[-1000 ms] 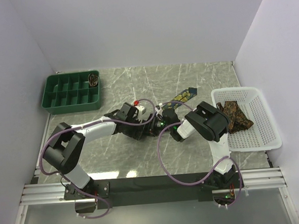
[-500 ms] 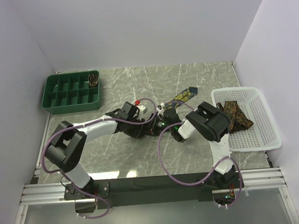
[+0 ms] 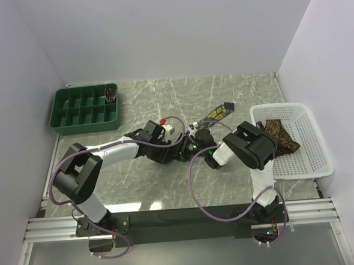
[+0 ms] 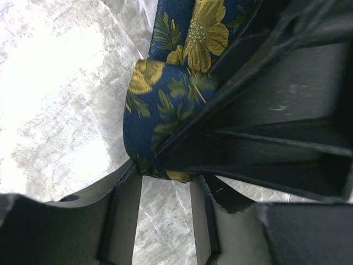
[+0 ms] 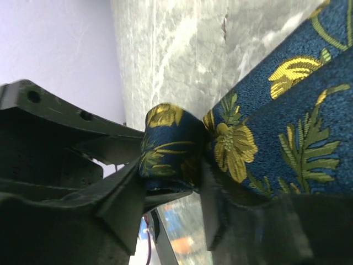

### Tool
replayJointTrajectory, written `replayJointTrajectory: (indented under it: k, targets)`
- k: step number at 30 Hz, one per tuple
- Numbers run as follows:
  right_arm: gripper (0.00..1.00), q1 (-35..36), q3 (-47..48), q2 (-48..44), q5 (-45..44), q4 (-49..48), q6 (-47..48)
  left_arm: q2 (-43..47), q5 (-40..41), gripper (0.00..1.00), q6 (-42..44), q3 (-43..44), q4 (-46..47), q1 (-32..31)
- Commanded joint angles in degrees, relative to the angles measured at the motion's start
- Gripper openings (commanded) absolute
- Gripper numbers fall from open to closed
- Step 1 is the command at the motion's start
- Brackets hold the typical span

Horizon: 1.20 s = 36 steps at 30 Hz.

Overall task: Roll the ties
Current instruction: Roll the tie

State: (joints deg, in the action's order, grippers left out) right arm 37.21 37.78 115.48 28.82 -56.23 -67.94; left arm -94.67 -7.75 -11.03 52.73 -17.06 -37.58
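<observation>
A navy tie with yellow flowers (image 3: 219,112) runs flat from the back right toward the table's middle, where its near end is wound into a small roll (image 4: 160,110). Both grippers meet at that roll. My left gripper (image 3: 187,148) (image 4: 165,182) has the roll's lower edge between its fingertips, shut on it. My right gripper (image 3: 197,144) (image 5: 171,187) comes from the opposite side, and the roll (image 5: 168,143) fills the gap between its fingers. The unrolled length (image 5: 298,110) stretches away to the right. Brown patterned ties (image 3: 278,135) lie in the white basket.
The white mesh basket (image 3: 315,145) stands at the right edge of the table. A green compartment tray (image 3: 58,111) sits at the back left with one rolled tie (image 3: 110,93) in its far right cell. Purple cables loop beside both arms.
My left gripper's jaws have closed in on the roll. My right arm's elbow has drifted slightly right. The tie's flat end has not moved.
</observation>
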Motion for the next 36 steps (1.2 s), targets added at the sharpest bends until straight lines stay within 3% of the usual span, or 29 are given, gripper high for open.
replayJointTrajectory:
  k: [1,22,36]
  targets:
    - [0.51,0.41,-2.45,-1.48,-1.66,7.53,2.90,-0.25,0.01,0.41,-0.05,0.09,1.77,0.05]
    - [0.56,-2.23,3.00,-10.36,-6.32,21.85,13.18,-1.04,-0.95,0.42,1.27,0.79,0.45,-0.38]
    - [0.53,-3.90,6.60,-10.80,-5.44,23.09,12.92,-1.57,-0.87,0.42,1.89,1.41,-0.52,-0.83]
